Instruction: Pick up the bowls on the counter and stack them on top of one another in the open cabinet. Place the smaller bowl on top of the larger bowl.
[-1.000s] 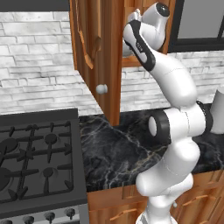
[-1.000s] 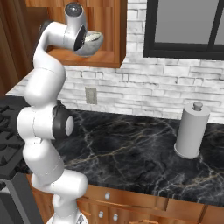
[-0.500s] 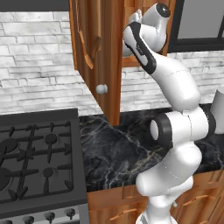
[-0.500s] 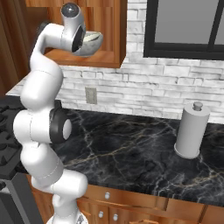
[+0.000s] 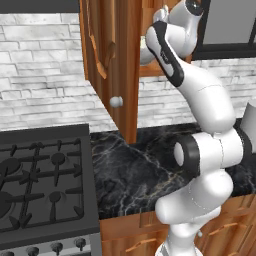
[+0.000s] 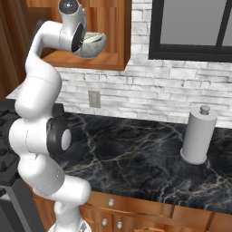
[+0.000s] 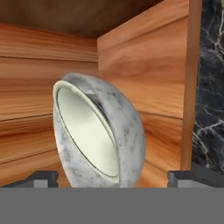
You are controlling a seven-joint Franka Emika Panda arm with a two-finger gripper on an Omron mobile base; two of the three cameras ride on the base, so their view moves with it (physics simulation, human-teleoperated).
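Note:
The larger bowl (image 7: 127,127), speckled grey-white, rests on the floor of the open cabinet (image 7: 144,65). The smaller bowl (image 7: 87,131), cream and smooth, sits nested inside it. My gripper (image 7: 113,177) is open, its fingertips (image 7: 43,177) wide apart just short of the stacked bowls, with nothing held. From the right base view the arm reaches up to the cabinet (image 6: 113,27), and the gripper (image 6: 85,44) is beside the larger bowl (image 6: 95,44). The black marble counter (image 6: 136,154) lies below.
The cabinet door (image 5: 107,50) with its silver knob (image 5: 116,101) hangs open to the left of the arm. A grey paper towel roll (image 6: 197,136) stands on the counter at the right. The black gas stove (image 5: 40,185) adjoins the counter (image 5: 135,170).
The hand has drawn back a little from the bowls, and the elbow has shifted. The bowls stay in place and the jaws stay open.

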